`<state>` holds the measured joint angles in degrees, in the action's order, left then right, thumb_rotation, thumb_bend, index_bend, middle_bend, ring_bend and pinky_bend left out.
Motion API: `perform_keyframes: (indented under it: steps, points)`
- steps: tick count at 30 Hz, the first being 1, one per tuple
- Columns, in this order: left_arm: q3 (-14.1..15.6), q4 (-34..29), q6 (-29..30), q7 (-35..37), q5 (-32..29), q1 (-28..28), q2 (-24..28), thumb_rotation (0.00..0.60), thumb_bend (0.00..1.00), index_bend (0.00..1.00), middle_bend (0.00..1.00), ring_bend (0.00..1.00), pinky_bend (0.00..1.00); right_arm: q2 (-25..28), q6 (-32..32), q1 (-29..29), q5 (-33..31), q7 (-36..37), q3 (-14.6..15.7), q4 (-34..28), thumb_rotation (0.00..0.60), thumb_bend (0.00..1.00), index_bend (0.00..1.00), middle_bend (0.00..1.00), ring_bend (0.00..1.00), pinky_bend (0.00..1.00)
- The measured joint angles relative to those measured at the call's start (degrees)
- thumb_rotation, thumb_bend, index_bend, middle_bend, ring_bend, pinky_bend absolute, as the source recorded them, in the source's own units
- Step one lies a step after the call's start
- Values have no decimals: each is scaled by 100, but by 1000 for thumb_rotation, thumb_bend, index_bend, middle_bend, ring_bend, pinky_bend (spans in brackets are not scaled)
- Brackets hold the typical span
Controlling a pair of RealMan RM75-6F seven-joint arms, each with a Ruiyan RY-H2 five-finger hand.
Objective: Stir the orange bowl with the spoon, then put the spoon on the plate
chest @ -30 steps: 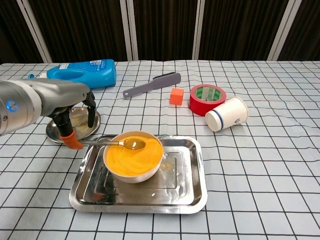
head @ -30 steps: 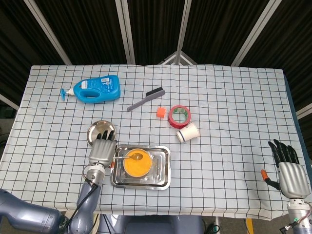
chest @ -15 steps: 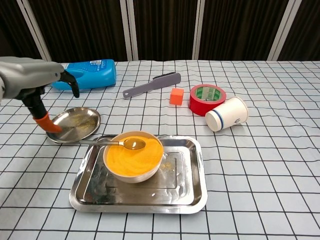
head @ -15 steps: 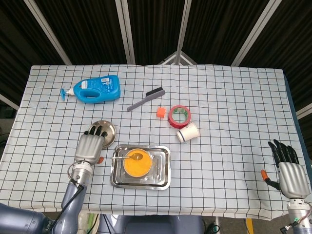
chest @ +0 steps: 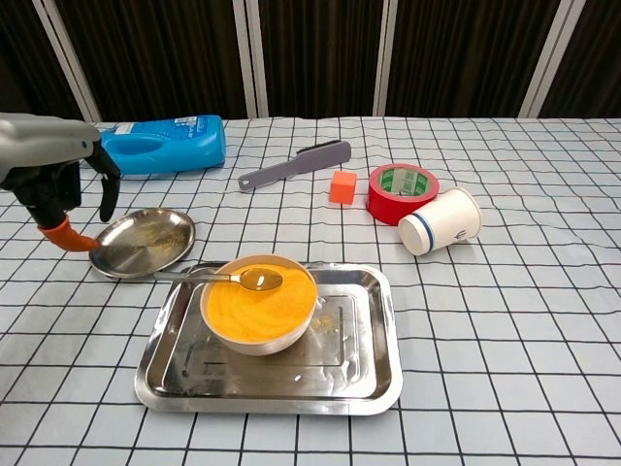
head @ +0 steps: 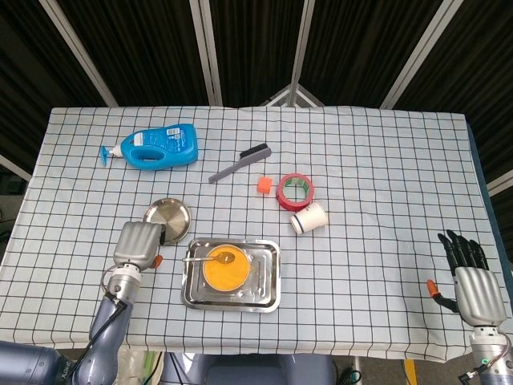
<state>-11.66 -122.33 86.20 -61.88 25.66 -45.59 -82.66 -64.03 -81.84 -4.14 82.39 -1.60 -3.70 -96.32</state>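
The orange bowl (head: 224, 270) (chest: 258, 302) stands in the left part of a steel tray (head: 266, 282) (chest: 359, 354). The spoon (head: 210, 258) (chest: 229, 278) lies across the bowl's rim, its scoop over the orange filling and its handle pointing left past the tray's edge. The round metal plate (head: 168, 217) (chest: 143, 243) sits just left of and behind the tray. My left hand (head: 136, 243) (chest: 60, 188) hovers left of the plate, holding nothing, fingers curled. My right hand (head: 473, 281) rests far off at the table's front right, fingers spread and empty.
A blue detergent bottle (head: 156, 146) (chest: 160, 144) lies at the back left. A grey brush (head: 239, 164) (chest: 294, 163), an orange cube (head: 262, 186) (chest: 341, 186), a red tape roll (head: 295, 191) (chest: 402, 191) and a tipped paper cup (head: 309, 217) (chest: 440, 220) lie behind the tray.
My left hand has drawn away from the spoon handle, moving left past the plate. The spoon stays on the bowl. The right hand has barely moved.
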Motion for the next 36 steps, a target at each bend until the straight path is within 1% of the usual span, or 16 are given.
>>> perform_keyframes:
  steps: [4,8,13,21,36]
  points:
    - [-64,58,46,-125,-212,-168,-237,600,399,483,1000,1000,1000,6,3,-1,-8,26,-4,3,600,393,0,0,0,0]
    - [-124,180,125,-190,-342,-288,-452,600,393,481,1000,1000,1000,6,10,-2,-22,39,-9,2,600,393,0,0,0,0]
    - [-161,370,209,-255,-474,-413,-710,600,422,475,1000,1000,1000,10,25,-3,-30,54,-5,-10,600,393,0,0,0,0]
    - [-251,663,293,-327,-754,-563,-1049,600,435,480,1000,1000,1000,12,35,-12,-23,73,-4,-18,600,394,0,0,0,0]
    - [-221,765,572,-515,-718,-738,-1410,600,437,482,1000,1000,1000,20,45,-20,-15,111,-3,-18,600,393,0,0,0,0]
